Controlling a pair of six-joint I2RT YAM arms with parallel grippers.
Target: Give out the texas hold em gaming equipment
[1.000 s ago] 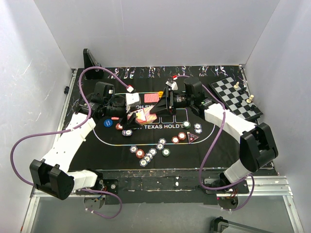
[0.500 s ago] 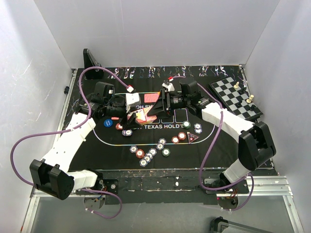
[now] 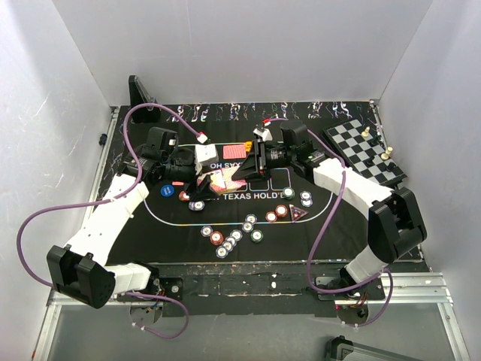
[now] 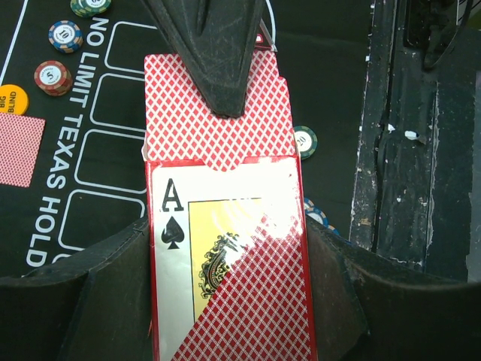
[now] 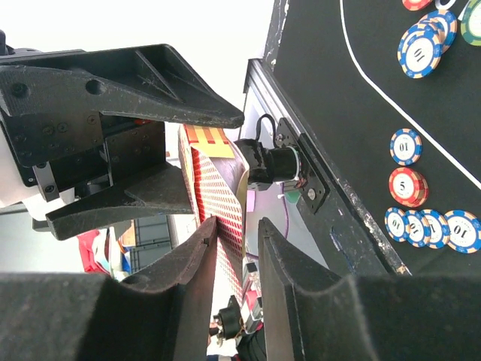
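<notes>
So the big black Hold'em mat [image 3: 173, 226] fills most of the table, with the chessboard [image 3: 361, 150] parked off at the far right corner, nothing to do with this job. Both arms meet over the middle of the mat. The left gripper [image 3: 200, 183] is clamped across the sides of the card box [image 4: 248, 316], ace of spades face up, holding it off the mat. The bit that matters is that the box's long axis points straight from the left gripper toward the right gripper [image 3: 237, 171]. Its open end faces the right arm, and the red-backed playing cards [image 4: 180, 120] poke out of that end. So the right arm is the one on the free end, and I'd say a pull along that axis, away from the left gripper, is what slides a card out. From the left wrist view, one right finger [image 4: 214, 53] lies over the top card. The right wrist view shows its jaws straddling the card edge, but they haven't pinched it yet. One dealt card [image 3: 234, 151] lies on the mat just past the box. Poker chips [image 3: 229, 239] are scattered toward the near side, well apart from the grippers, and the dark triangular marker [image 3: 298, 213] sits to their right. The yellow button [image 4: 11, 100] sits by the dealt card.
</notes>
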